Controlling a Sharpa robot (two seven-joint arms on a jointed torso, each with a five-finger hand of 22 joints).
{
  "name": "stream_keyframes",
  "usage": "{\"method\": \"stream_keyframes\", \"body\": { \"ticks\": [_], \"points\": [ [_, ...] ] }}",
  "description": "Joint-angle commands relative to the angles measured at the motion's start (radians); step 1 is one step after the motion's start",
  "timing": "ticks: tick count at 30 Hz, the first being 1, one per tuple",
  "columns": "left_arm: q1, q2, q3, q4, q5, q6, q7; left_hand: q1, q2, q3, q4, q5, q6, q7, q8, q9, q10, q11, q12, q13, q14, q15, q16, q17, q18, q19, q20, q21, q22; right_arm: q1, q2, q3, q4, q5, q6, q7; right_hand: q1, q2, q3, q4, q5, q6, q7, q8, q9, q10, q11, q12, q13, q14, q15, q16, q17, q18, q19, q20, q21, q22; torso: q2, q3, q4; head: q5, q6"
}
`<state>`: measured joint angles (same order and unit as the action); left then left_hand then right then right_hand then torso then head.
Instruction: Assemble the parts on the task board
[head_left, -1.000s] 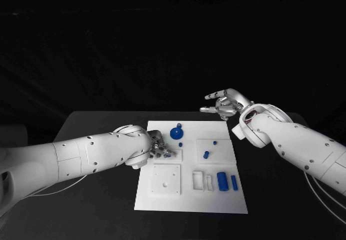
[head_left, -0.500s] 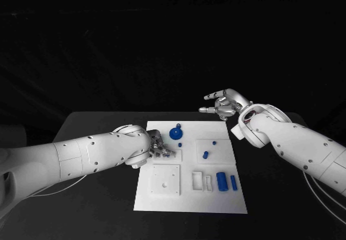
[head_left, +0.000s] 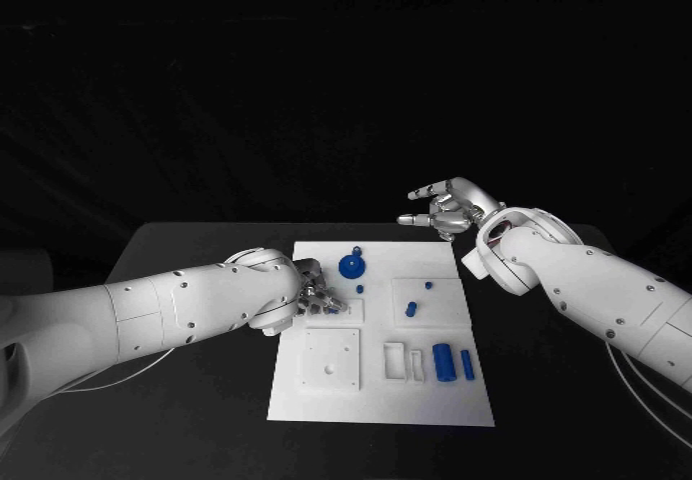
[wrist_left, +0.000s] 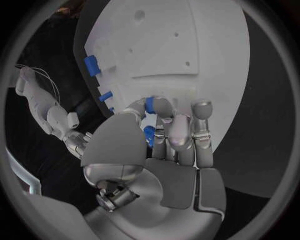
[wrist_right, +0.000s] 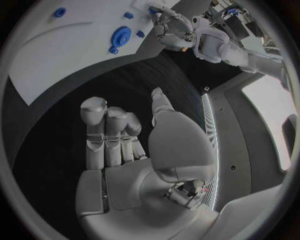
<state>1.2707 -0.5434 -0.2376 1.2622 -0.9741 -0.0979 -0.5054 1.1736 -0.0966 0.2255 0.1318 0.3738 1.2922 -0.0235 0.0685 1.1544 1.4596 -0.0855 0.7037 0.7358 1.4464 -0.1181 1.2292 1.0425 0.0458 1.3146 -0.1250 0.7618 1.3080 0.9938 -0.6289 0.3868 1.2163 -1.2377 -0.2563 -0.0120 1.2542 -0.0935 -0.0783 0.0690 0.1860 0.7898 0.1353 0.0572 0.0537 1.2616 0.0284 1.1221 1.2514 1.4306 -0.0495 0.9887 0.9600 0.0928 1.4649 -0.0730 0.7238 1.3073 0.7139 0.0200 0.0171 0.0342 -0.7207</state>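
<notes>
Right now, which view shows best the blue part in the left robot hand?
The left wrist view: the blue part sits close up, pinched in the left robot hand over the board. The head view gives a speck of blue beside that robot hand. In the right wrist view it is too small to tell.
</notes>
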Motion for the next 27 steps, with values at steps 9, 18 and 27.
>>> {"method": "stream_keyframes", "body": {
  "ticks": [9, 18, 27],
  "points": [
    [-0.002, -0.029, 0.004, 0.028, 0.141, 0.033, 0.074, -0.062, 0.106, 0.140, -0.217, 0.070, -0.058, 0.001, -0.003, -0.041, 0.028, 0.009, -0.032, 0.018, -0.027, 0.005, -0.021, -0.035, 0.007, -0.030, 0.001, -0.057, 0.027, -0.004, -0.004, 0.001, 0.003, -0.008, 0.015, 0.005, -0.007, 0.007, 0.003, 0.002, -0.005, 0.001, 0.003, -0.003, 0.001, -0.005, 0.002, -0.002, -0.001, -0.002, 0.000, -0.004, 0.002, 0.018, 0.057, 0.003, -0.003, 0.052, 0.000, -0.0005, 0.0000, -0.002, -0.001],
    [-0.001, -0.070, 0.049, 0.044, 0.294, 0.102, 0.215, -0.026, 0.147, 0.123, -0.189, -0.088, -0.106, 0.010, 0.005, -0.035, -0.018, 0.013, -0.043, 0.020, -0.070, 0.005, -0.061, -0.090, 0.006, -0.064, -0.002, -0.135, 0.007, -0.015, -0.029, 0.000, 0.047, -0.011, 0.026, 0.028, 0.006, 0.041, 0.027, -0.088, -0.005, 0.026, 0.000, -0.003, 0.002, 0.000, -0.001, 0.003, 0.002, 0.000, -0.001, -0.002, 0.006, 0.015, 0.057, 0.001, 0.002, 0.050, -0.001, 0.0008, 0.0004, -0.001, 0.005],
    [0.003, -0.114, 0.080, 0.044, 0.424, 0.172, 0.411, 0.037, 0.191, 0.077, -0.140, -0.273, -0.169, 0.021, 0.050, -0.047, -0.076, 0.021, -0.040, 0.019, -0.133, 0.007, -0.101, -0.167, -0.003, -0.081, -0.003, -0.180, -0.001, -0.049, -0.073, -0.011, 0.152, -0.086, 0.082, 0.063, 0.032, 0.064, 0.153, -0.255, 0.076, 0.203, -0.011, 0.005, 0.011, 0.008, -0.013, 0.007, 0.008, 0.003, -0.010, -0.001, 0.012, 0.006, 0.056, -0.007, 0.012, 0.057, -0.001, -0.0008, -0.0019, 0.002, 0.013]
  ]
}}
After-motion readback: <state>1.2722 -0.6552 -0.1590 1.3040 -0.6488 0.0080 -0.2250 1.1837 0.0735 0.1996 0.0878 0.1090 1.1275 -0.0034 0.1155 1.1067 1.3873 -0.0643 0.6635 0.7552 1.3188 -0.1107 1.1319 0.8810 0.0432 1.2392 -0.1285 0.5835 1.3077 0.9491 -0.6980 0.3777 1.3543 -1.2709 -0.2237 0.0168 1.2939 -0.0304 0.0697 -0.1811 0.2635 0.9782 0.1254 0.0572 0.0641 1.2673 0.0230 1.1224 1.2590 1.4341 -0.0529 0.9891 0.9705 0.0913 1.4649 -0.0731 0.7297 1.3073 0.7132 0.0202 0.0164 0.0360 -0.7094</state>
